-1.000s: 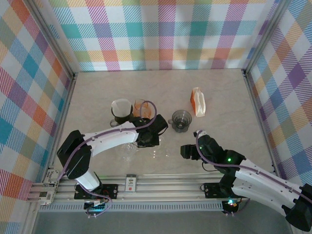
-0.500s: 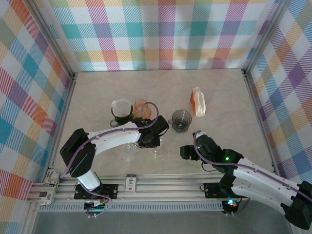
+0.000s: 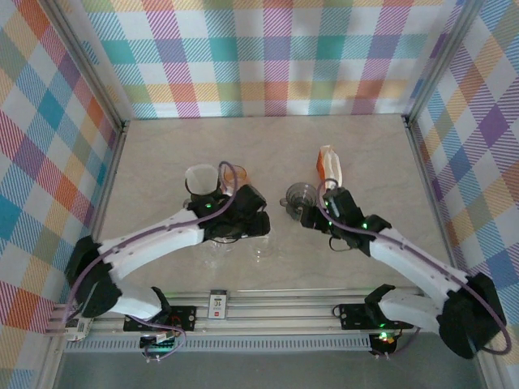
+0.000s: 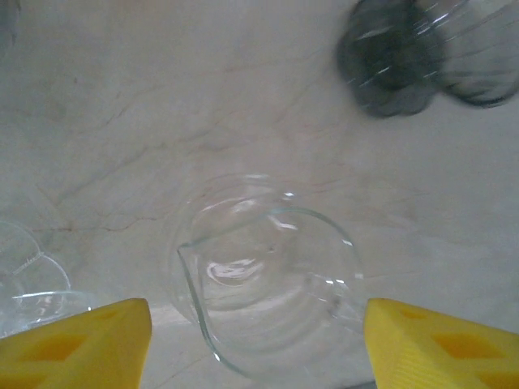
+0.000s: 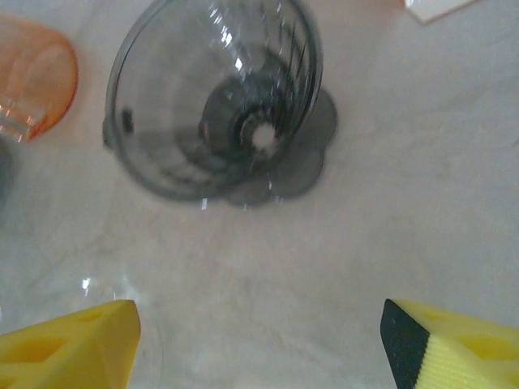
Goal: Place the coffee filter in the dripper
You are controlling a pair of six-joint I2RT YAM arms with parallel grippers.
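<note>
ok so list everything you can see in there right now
dripper: 1, smoky grey glass, mid table, in front of the right hand
packet: 1, orange and white, right of dripper, possibly filters
orange cup: 1, translucent orange, left of dripper
paper filter: 1, white, in a second dark glass dripper, left of orange cup
glass pitcher: 1, clear, spouted, below the left hand
clear glass: 1, beside the pitcher
table: 1, beige marble
left hand: 1, yellow fingers, open
right hand: 1, yellow fingers, open
</note>
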